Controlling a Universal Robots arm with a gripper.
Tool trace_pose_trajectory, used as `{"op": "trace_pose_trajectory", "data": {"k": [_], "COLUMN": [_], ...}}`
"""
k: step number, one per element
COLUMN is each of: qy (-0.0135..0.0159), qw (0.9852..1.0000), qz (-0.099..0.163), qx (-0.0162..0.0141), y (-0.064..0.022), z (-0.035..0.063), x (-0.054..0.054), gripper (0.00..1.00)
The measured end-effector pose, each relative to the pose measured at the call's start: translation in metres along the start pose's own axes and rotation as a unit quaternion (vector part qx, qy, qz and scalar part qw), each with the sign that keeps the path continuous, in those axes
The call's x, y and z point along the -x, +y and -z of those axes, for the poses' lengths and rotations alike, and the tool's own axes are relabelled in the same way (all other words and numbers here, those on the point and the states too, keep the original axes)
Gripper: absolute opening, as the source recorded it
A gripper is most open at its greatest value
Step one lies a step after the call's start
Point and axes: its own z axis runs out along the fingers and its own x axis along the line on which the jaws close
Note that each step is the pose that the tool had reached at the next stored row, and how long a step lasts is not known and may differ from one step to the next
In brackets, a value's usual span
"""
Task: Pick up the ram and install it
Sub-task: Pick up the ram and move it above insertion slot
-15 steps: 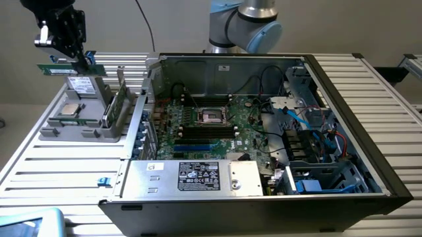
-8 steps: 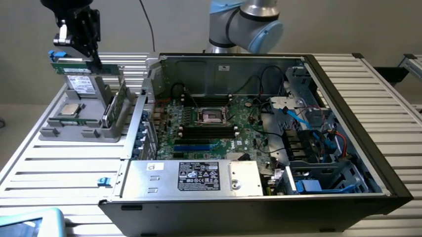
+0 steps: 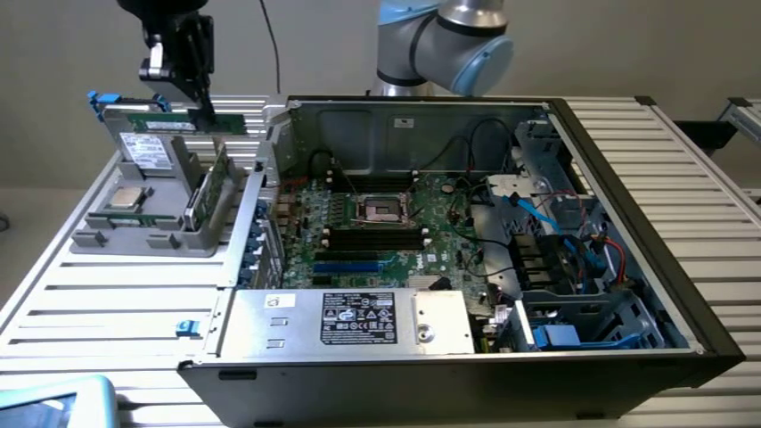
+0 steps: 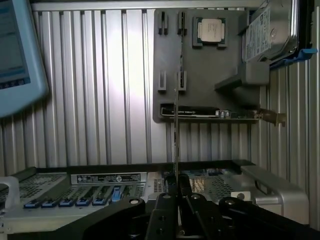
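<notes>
Yep, pinching the ram (image 3: 160, 122) mid-edge in a nearly shut gripper (image 3: 200, 102), up over the gray parts holder (image 3: 95, 239) beside the PC case (image 3: 356, 134). Probably light, stiff, fragile: best held by board edges, no bending.

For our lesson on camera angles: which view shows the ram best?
The exterior view. There the ram shows its long green face, clamped in the jaws above the grey parts holder. The wrist view catches the ram edge-on, as a thin line running out from the jaws.
</notes>
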Motion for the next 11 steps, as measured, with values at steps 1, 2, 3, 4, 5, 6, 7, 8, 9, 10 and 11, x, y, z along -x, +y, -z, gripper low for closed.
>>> {"op": "trace_pose_trajectory", "data": {"k": [1,2,3,4,5,6,7,8,9,10,11], "qy": [0.0,0.0,0.0,0.0,0.0,0.0,-0.0001,-0.0001,-0.0001,-0.0002,-0.0002], "qw": [1.0,1.0,1.0,1.0,1.0,1.0,1.0,1.0,1.0,1.0,1.0], "qz": [0.0,0.0,0.0,0.0,0.001,0.001,0.001,0.001,0.001,0.001,0.001], "qx": [0.0,0.0,0.0,0.0,0.0,-0.0004,-0.0011,-0.0021,-0.003,-0.0039,-0.005], "y": [-0.0044,-0.0089,-0.0134,-0.0176,-0.021,-0.0247,-0.0281,-0.0315,-0.0352,-0.0389,-0.0428], "z": [0.0002,0.0003,0.0005,0.0006,0.0008,0.0009,0.001,0.0012,0.0013,0.0014,0.0016], "x": [0.0,0.0,0.001,0.001,0.001,0.001,0.001,0.001,0.002,0.002,0.002], "gripper": [0.13,0.13,0.13,0.13,0.13,0.13,0.13,0.13,0.13,0.13,0.13]}}
